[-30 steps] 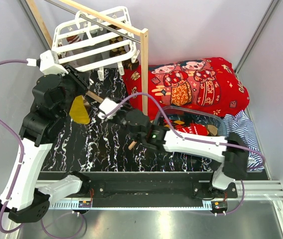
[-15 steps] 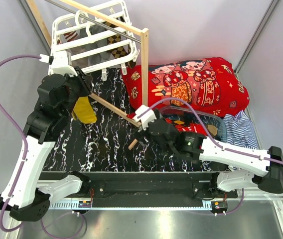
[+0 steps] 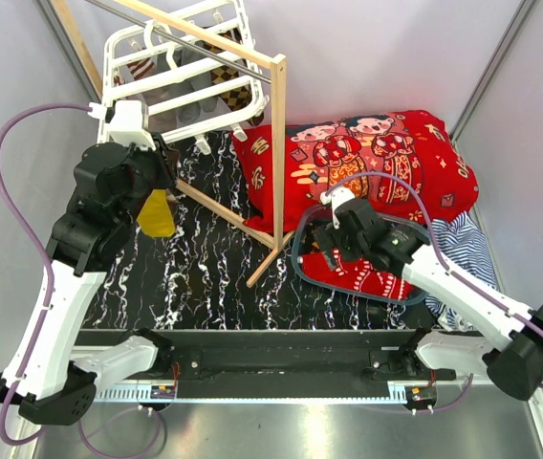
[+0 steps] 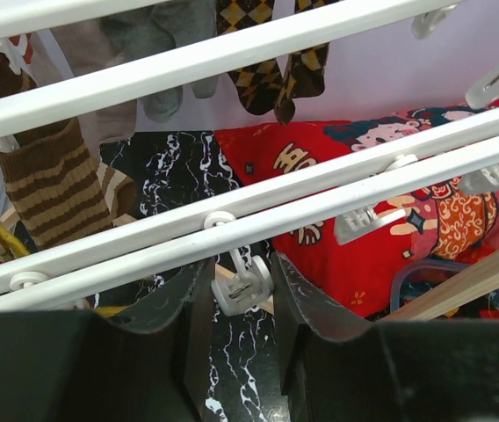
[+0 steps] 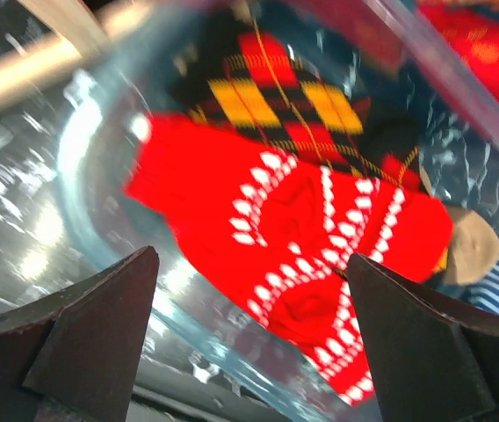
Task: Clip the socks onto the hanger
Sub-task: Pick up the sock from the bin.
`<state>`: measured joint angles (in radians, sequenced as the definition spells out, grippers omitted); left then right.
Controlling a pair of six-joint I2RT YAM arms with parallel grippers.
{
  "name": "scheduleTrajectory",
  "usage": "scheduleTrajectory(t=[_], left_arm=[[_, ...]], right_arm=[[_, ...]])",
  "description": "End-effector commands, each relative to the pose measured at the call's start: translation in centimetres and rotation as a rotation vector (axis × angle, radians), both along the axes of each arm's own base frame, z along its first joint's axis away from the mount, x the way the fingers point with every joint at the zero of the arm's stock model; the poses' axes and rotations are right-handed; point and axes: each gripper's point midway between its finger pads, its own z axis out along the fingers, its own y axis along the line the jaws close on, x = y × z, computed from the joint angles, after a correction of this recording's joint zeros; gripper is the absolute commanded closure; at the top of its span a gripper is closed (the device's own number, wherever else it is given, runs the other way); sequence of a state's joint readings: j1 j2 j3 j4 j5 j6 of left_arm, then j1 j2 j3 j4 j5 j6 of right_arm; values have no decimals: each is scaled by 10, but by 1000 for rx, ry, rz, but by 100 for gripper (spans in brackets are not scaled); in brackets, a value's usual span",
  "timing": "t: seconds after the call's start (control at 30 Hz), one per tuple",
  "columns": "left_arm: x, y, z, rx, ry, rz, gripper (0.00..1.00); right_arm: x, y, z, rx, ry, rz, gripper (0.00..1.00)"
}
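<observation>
From above, a mustard yellow sock (image 3: 157, 212) is hanging just beside the left end effector (image 3: 164, 158), near the white plastic barred hanger (image 3: 171, 81). At the left wrist, its fingers are standing apart around a small white dangling clip (image 4: 242, 286). At the right wrist, the right end effector (image 5: 251, 259) is gaping wide over a red white-marked sock (image 5: 302, 220) in a clear tub (image 5: 100, 114).
</observation>
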<state>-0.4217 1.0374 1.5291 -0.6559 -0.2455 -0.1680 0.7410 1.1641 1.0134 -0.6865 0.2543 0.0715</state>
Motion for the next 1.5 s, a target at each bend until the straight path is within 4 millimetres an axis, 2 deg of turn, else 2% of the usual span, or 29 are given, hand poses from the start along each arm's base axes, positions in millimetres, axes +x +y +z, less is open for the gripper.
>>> scheduleTrajectory(t=[0.0, 0.2, 0.23, 0.33, 0.43, 0.47, 0.57, 0.7, 1.03, 1.4, 1.47], left_arm=[[-1, -10, -3, 27, 15, -66, 100], [-4, -8, -7, 38, 20, -64, 100], [-4, -7, -6, 38, 19, -64, 100], [-7, -6, -3, 36, 7, -63, 100], [-8, -6, 0, 31, -3, -66, 100], [-8, -7, -1, 28, -2, -68, 100], [-8, -8, 0, 20, -2, -72, 100], [-6, -9, 0, 21, 1, -75, 100], [-1, -11, -6, 30, 22, -71, 100], [1, -12, -12, 30, 41, -69, 100], [1, -12, -13, 29, 44, -71, 100]], right_arm=[[-1, -4, -8, -90, 83, 196, 2], [11, 1, -34, -175, 118, 381, 1], [15, 8, -35, -156, 109, 402, 3], [24, 24, -47, -103, 131, 451, 14], [27, 41, -53, -66, 162, 508, 31], [28, 46, -60, -57, 189, 523, 40], [31, 54, -76, -55, 225, 557, 44], [31, 63, -87, -36, 257, 579, 58], [31, 73, -109, -1, 292, 605, 57], [31, 56, -158, -75, 350, 520, 58], [29, 49, -164, -96, 362, 482, 63]])
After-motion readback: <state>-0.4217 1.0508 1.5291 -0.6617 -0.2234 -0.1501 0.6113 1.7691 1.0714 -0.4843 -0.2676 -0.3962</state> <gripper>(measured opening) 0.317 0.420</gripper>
